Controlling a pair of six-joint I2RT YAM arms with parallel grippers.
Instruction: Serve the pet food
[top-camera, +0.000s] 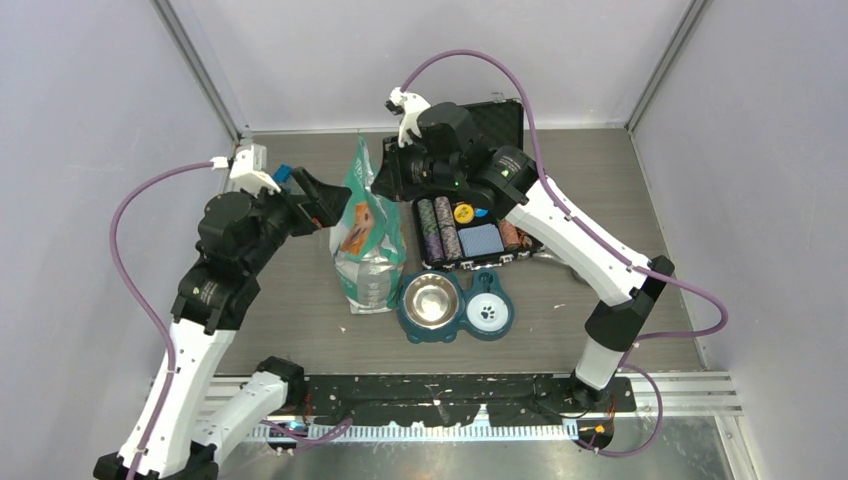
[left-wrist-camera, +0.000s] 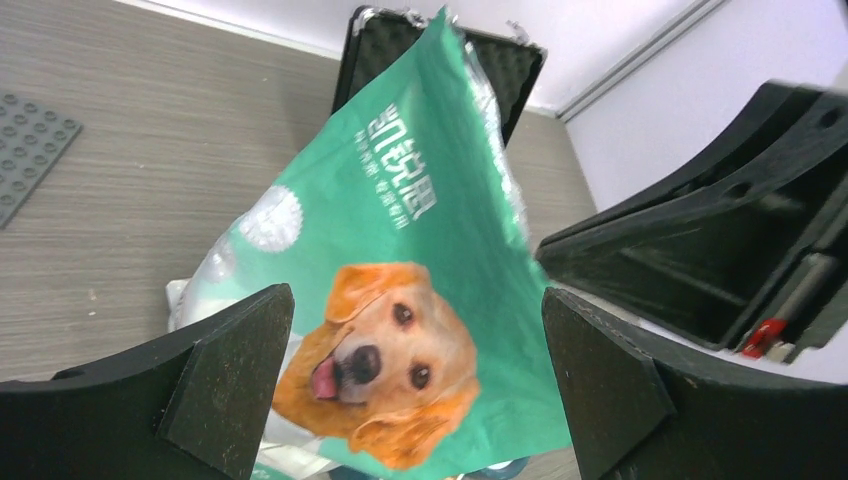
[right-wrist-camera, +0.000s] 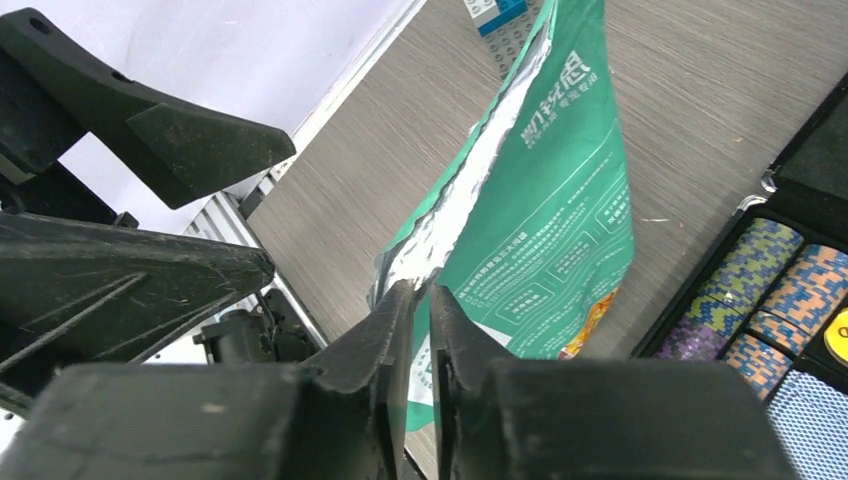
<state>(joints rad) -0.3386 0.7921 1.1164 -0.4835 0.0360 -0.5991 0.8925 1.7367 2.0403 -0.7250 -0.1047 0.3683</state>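
Observation:
The pet food kibble is hidden; none shows in any view. The teal-and-white bag (top-camera: 368, 240) with a golden retriever print stands upright mid-table, its torn top open. My right gripper (top-camera: 386, 182) is shut on the bag's upper edge; in the right wrist view its fingertips (right-wrist-camera: 400, 300) pinch the foil-lined rim of the bag (right-wrist-camera: 560, 210). My left gripper (top-camera: 333, 205) is open just left of the bag and not touching it. In the left wrist view that gripper (left-wrist-camera: 415, 372) frames the dog print on the bag (left-wrist-camera: 400, 230).
A double pet bowl (top-camera: 452, 331) lies right of the bag, with a steel bowl (top-camera: 430, 300) and a white paw-print bowl (top-camera: 488, 312). An open black case (top-camera: 505, 120) of poker chips (top-camera: 440, 232) sits right of the bag. A grey baseplate (left-wrist-camera: 30, 140) lies far left.

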